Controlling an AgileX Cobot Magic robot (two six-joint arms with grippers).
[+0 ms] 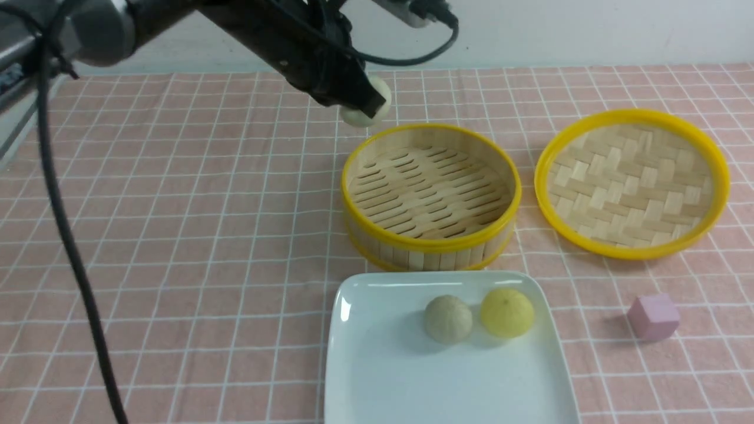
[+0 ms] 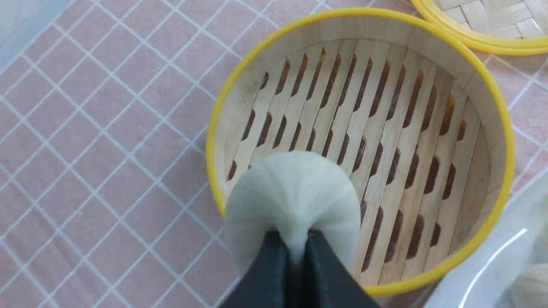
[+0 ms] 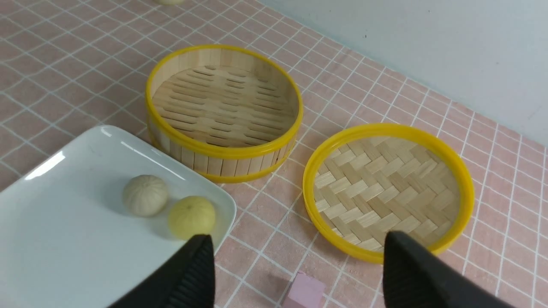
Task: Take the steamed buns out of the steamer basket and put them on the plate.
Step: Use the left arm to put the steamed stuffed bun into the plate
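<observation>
Transfer of the last bun is the step in hand. The left jaws are pressed together on a raised fold of the third bun point(image 2: 293, 192), a pale cream one. They pinch a pleat of its skin and do not span its body. In the front view this bun hangs at the upper middle of the frame, above the bench point(image 1: 177, 235) and just beyond the far left rim of the steamer basket point(image 1: 427, 188), touching neither. The basket holds nothing; its slotted floor is bare.

The plate point(image 1: 383, 365) lies at the bottom centre, just below the basket in the frame. The beige bun point(image 1: 447, 318) and the yellow bun point(image 1: 507, 312) sit just beside each other in its upper right part, and its left and lower parts are free. The right jaws stand spread wide with nothing between them. They show only along the bottom edge of the right wrist view, near the plate's corner.

The next move calls for carrying the held bun down the frame, across the basket, to the free part of the plate. It should be lowered close to the surface before release, since a round bun would likely roll. The hold on a thin fold looks slight, so a gentle path seems wise. The woven tray point(image 1: 633, 182) and the pink cube point(image 1: 652, 317) at right play no part.
</observation>
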